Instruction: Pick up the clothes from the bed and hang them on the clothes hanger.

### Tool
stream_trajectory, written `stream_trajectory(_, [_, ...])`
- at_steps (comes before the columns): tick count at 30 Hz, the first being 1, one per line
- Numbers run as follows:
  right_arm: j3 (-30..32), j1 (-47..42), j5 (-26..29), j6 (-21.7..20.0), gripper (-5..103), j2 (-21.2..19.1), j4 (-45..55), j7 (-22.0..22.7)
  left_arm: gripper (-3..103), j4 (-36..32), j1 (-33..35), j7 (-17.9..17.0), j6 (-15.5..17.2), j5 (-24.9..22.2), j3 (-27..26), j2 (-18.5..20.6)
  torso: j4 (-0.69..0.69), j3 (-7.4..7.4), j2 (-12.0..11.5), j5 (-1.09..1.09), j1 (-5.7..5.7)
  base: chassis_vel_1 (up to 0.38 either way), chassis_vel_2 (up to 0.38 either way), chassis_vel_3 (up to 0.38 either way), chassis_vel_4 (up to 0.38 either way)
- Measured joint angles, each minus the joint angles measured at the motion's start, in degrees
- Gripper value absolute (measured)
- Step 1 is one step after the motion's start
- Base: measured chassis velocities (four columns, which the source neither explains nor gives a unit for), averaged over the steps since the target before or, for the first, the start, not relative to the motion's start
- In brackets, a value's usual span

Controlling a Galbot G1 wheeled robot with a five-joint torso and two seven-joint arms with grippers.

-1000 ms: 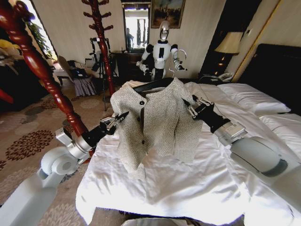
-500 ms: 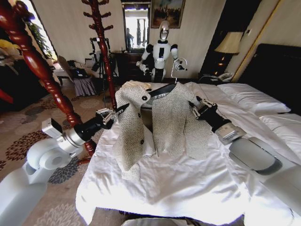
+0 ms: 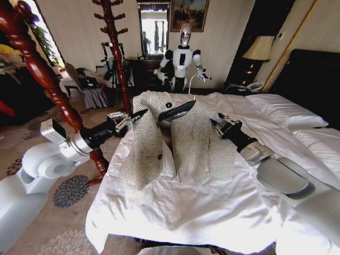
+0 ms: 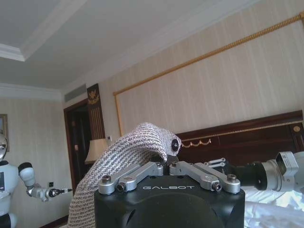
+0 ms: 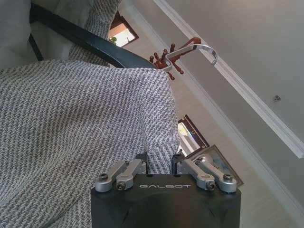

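Aloft, jacket [image 3: 186, 135] between both grippers

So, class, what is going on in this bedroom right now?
A two-armed robot holds a grey-beige herringbone jacket up above the white-duveted bed. The left gripper pinches one front edge and the right gripper pinches the other side. A slim black hanger with a silver hook sits inside the jacket's shoulders.

A hotel-style bedroom is shown. This is indicated by the large bed [image 3: 212, 207] made up with white duvet and pillows [image 3: 284, 110], a dark headboard [image 3: 313, 79], a bedside lamp [image 3: 258, 49], patterned carpet [image 3: 32, 159], striped wallpaper with gilt trim, a framed picture [image 3: 189, 13] and a wooden coat stand [image 3: 114, 48].
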Motion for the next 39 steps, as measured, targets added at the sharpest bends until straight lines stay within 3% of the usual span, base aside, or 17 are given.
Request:
stream_trajectory(2, [-0.1, 0.0, 0.5, 0.6, 23, 0.1, 0.0, -0.2, 1, -0.3, 0.0, 0.0, 0.1, 0.4, 0.4, 0.3, 0.01, 0.00, 0.0, 0.00, 0.00, 0.000, 0.000, 0.000, 0.000])
stream_trajectory(8, [-0.6, 0.7, 9.1, 3.2, 23, 0.5, 1.9, -0.7, -2, -1.7, 2.9, -0.1, 0.4, 3.7, 1.8, 0.8, 0.01, 0.00, 0.0, -0.02, 0.00, 0.000, 0.000, 0.000, 0.000])
stream_trajectory(14, [-0.1, 1.2, 13.5, 5.1, 23, 0.4, 3.9, -2.1, 24, -3.0, 5.2, -1.0, 0.5, 7.1, 3.2, 2.0, 0.01, 0.00, 0.0, -0.01, 0.00, 0.000, 0.000, 0.000, 0.000])
stream_trajectory(16, [0.0, 1.2, 14.1, 5.1, 23, 0.4, 4.1, -2.1, 24, -3.2, 5.5, -1.0, 0.5, 7.5, 3.2, 2.1, 0.01, 0.00, 0.0, -0.01, 0.00, 0.000, 0.000, 0.000, 0.000])
stream_trajectory(18, [0.3, 1.3, 15.9, 5.3, 23, 0.2, 4.3, -1.9, 34, -3.7, 6.5, -1.3, 0.4, 8.7, 3.0, 2.4, 0.01, 0.00, 0.0, -0.01, 0.00, 0.000, 0.000, 0.000, 0.000])
stream_trajectory(19, [0.3, 1.3, 15.9, 5.3, 23, 0.2, 4.3, -1.9, 34, -3.7, 6.5, -1.3, 0.4, 8.7, 3.0, 2.4, 0.01, 0.00, 0.0, -0.01, 0.00, 0.000, 0.000, 0.000, 0.000])
stream_trajectory(22, [0.8, 1.7, 19.4, 5.6, 23, 0.0, 4.9, -1.6, 52, -4.2, 8.8, -1.5, 0.0, 9.4, 2.0, 2.6, 0.01, 0.00, 0.0, -0.01, 0.00, 0.000, 0.000, 0.000, 0.000])
stream_trajectory(24, [0.9, 1.7, 20.1, 5.6, 23, 0.0, 5.1, -1.5, 52, -4.4, 9.4, -1.5, -0.3, 9.5, 1.6, 2.6, 0.01, 0.00, 0.0, -0.01, 0.00, 0.000, 0.000, 0.000, 0.000])
stream_trajectory(30, [0.8, 1.8, 24.9, 4.5, 23, -0.1, 5.3, 0.4, 79, -6.0, 12.2, -0.2, -2.7, 9.4, -1.2, 3.0, 0.01, 0.00, 0.0, 0.00, 0.00, 0.000, 0.000, 0.000, 0.000])
stream_trajectory(32, [0.7, 1.8, 25.2, 4.4, 23, -0.1, 5.3, 0.6, 79, -6.0, 12.4, 0.0, -2.8, 9.5, -1.4, 3.1, 0.01, 0.00, 0.0, 0.00, 0.00, 0.000, 0.000, 0.000, 0.000])
stream_trajectory(33, [0.7, 2.0, 25.8, 4.0, 23, 0.0, 5.2, 1.1, 89, -6.0, 12.9, 0.4, -3.1, 9.7, -2.1, 3.0, 0.01, 0.00, 0.0, -0.01, 0.00, 0.000, 0.000, 0.000, 0.000])
stream_trajectory(34, [0.7, 2.1, 26.2, 3.9, 23, 0.0, 5.0, 1.3, 89, -5.9, 13.1, 0.5, -3.2, 10.0, -2.4, 2.9, 0.01, 0.00, 0.0, -0.01, 0.00, 0.000, 0.000, 0.000, 0.000])
stream_trajectory(35, [0.6, 2.1, 26.9, 3.8, 23, 0.0, 5.0, 1.6, 98, -5.7, 13.3, 0.8, -3.4, 11.1, -2.9, 2.6, 0.01, 0.00, 0.0, -0.01, 0.00, 0.000, 0.000, 0.000, 0.000])
stream_trajectory(39, [0.4, 1.8, 30.3, 3.4, 23, 0.3, 5.4, 3.0, 100, -5.9, 14.5, 1.5, -4.3, 12.9, -5.0, 1.8, 0.00, 0.00, 0.0, -0.01, 0.00, 0.000, 0.000, 0.000, 0.000])
